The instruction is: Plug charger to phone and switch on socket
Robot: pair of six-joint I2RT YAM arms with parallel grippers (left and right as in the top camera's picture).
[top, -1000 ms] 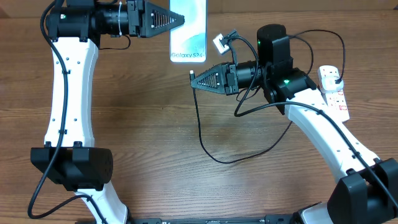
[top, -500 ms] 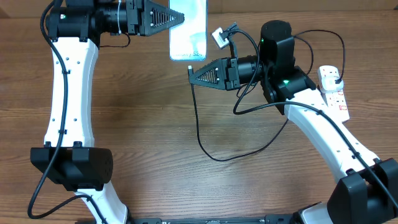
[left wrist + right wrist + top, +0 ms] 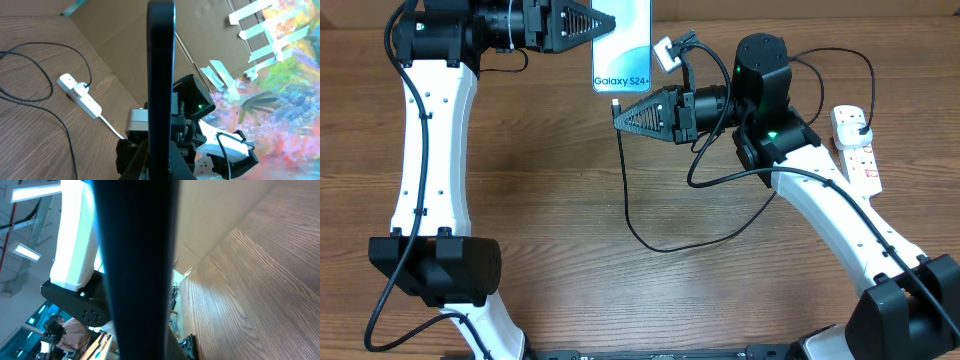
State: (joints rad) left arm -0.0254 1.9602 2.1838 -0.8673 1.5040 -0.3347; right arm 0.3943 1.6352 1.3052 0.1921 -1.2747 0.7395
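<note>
1. Handling the charger (image 3: pixel 624 185) takes care. Its black cable looks light and limp, so only a pinch right behind the small plug tip will steer it. The phone (image 3: pixel 623 45) is rigid and smooth, probably slippery.
2. The left end effector (image 3: pixel 608 22) is clamped on the phone's left side, holding it over the far edge of the worktop (image 3: pixel 540 220).
3. The right end effector (image 3: pixel 618 113) is closed on the plug tip just beside the phone's near short edge, with its arm stretched leftward.
4. The socket (image 3: pixel 855 148) lies near the right edge.
</note>
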